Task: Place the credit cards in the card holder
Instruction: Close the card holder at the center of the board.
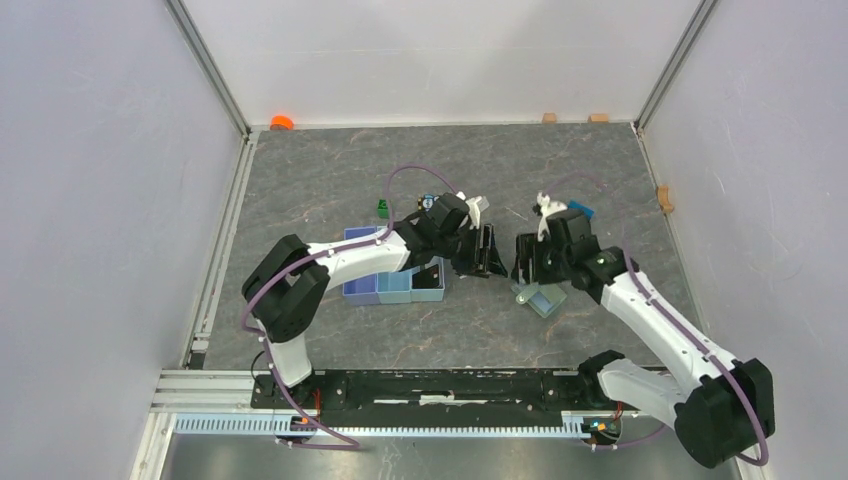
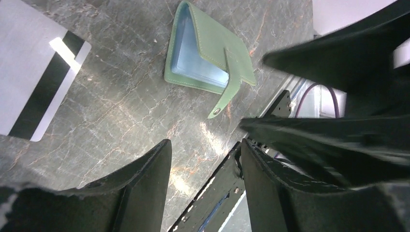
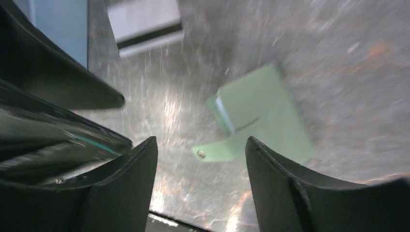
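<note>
The grey stone-patterned table (image 1: 330, 190) carried everything; on it, near the middle, sat a light blue tray (image 1: 392, 284), and to its right, just in front of the right arm's fingers, lay the green card holder (image 1: 541, 299); it rested flat with its cover half lifted and its snap tab hanging loose. One card (image 2: 38, 92), pale with a dark stripe, lay flat on the table between the tray and the holder.

The left gripper (image 2: 205, 154) stood open with nothing between its fingers; the right gripper (image 3: 202, 145) was open and empty too, poised over the holder's tab; the two faced each other closely above the table.

The card looked thin, stiff and slick; lying flush on the stone, it probably offered only its edges, so a pinch across the short width, after tipping one edge up, seemed the best hold. The holder looked light and soft; it would likely slide or flop shut unless one arm pinned its cover.

The top view gave the layout but hid the card beneath the left arm; the left wrist view showed the stripe and the pale blue slots clearly; the right wrist view was blurred, yet showed the card beside the tray.
</note>
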You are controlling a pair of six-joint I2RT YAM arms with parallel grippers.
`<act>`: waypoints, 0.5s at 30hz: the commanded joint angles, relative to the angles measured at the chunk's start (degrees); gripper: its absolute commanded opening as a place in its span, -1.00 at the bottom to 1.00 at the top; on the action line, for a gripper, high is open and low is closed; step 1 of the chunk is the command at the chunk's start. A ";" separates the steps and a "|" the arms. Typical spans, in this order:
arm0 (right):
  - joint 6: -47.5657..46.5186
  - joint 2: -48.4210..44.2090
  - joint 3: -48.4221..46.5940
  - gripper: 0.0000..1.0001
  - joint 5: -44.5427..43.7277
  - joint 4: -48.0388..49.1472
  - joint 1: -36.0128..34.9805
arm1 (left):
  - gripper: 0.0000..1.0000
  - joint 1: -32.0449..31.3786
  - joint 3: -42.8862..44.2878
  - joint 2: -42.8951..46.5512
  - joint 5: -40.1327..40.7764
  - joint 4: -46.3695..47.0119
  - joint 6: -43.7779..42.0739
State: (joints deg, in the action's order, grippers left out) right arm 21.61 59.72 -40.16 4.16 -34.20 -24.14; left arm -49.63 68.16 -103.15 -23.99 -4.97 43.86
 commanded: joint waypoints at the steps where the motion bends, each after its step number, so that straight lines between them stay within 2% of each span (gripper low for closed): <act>1: -6.30 0.99 -9.85 0.49 -8.14 -3.73 4.77 | 0.24 -1.75 3.78 -2.42 0.73 1.81 1.66; 5: -10.68 2.17 -8.10 0.50 -2.38 -0.72 15.69 | 0.25 -2.84 6.23 -6.29 0.60 3.16 3.64; 8: -11.86 4.91 -5.15 0.35 0.97 3.07 20.25 | 0.25 -3.17 6.45 -8.19 0.62 6.31 5.93; 11: -11.25 7.57 -2.31 0.16 5.70 5.89 23.00 | 0.25 -3.35 6.46 -9.04 1.93 7.26 6.51; 15: -10.65 7.29 1.40 0.12 7.58 8.00 23.11 | 0.28 -3.46 6.15 -9.41 3.19 6.78 5.90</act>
State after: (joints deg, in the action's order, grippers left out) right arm 11.70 67.94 -41.32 7.16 -30.11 -1.19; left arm -52.97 72.60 -112.29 -22.70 -1.15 48.29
